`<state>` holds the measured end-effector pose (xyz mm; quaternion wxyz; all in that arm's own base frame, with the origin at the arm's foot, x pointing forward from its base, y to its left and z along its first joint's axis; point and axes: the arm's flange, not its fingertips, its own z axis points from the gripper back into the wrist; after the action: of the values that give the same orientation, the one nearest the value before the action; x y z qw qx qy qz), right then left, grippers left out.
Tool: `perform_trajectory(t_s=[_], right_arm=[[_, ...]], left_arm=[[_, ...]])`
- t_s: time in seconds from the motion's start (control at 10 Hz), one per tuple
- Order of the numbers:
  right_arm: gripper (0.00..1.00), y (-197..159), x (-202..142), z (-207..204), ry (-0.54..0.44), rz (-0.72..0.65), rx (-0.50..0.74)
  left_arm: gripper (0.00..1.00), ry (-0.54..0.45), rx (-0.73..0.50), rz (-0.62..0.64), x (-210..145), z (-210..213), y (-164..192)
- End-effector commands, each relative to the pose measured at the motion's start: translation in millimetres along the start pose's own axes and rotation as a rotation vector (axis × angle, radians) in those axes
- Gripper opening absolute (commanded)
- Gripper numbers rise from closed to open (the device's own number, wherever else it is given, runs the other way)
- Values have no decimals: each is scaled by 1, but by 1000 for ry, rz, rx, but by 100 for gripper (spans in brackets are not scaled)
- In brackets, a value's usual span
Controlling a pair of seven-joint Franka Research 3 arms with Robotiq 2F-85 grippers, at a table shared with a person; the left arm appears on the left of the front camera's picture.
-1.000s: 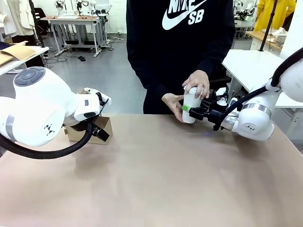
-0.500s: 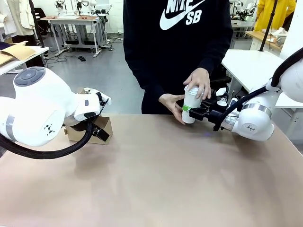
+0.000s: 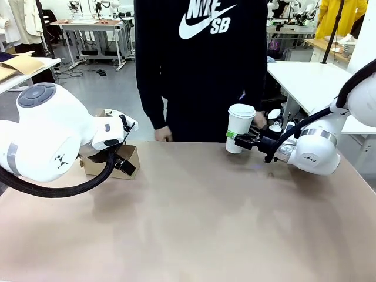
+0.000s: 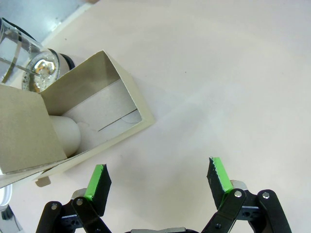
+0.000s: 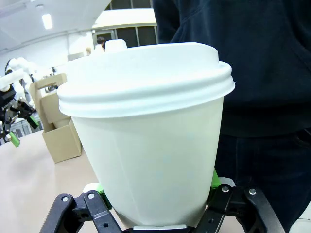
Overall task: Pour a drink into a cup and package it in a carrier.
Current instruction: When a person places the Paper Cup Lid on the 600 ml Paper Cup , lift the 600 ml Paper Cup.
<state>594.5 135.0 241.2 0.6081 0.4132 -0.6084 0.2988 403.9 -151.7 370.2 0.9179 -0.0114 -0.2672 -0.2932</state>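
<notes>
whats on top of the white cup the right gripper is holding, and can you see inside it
A white lid sits on the cup, which the right gripper holds upright. The lid covers the whole opening, so what is inside the cup cannot be seen.

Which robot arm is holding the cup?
The right end effector is shut on the white lidded cup; the left end effector hangs open and empty beside the brown carrier.

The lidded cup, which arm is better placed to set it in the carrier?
Right. The right gripper is shut on the cup; the left gripper hangs open and empty beside the carrier.
</notes>
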Motion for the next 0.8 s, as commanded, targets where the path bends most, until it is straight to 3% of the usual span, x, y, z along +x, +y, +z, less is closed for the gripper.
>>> perform_trajectory(t_s=[0.0, 0.7], right_arm=[[80, 2, 6, -2, -14, 3, 1], [80, 0, 0, 0, 0, 0, 0]], left_arm=[[100, -1, -1, -1, 0, 0, 0], [100, -1, -1, -1, 0, 0, 0]])
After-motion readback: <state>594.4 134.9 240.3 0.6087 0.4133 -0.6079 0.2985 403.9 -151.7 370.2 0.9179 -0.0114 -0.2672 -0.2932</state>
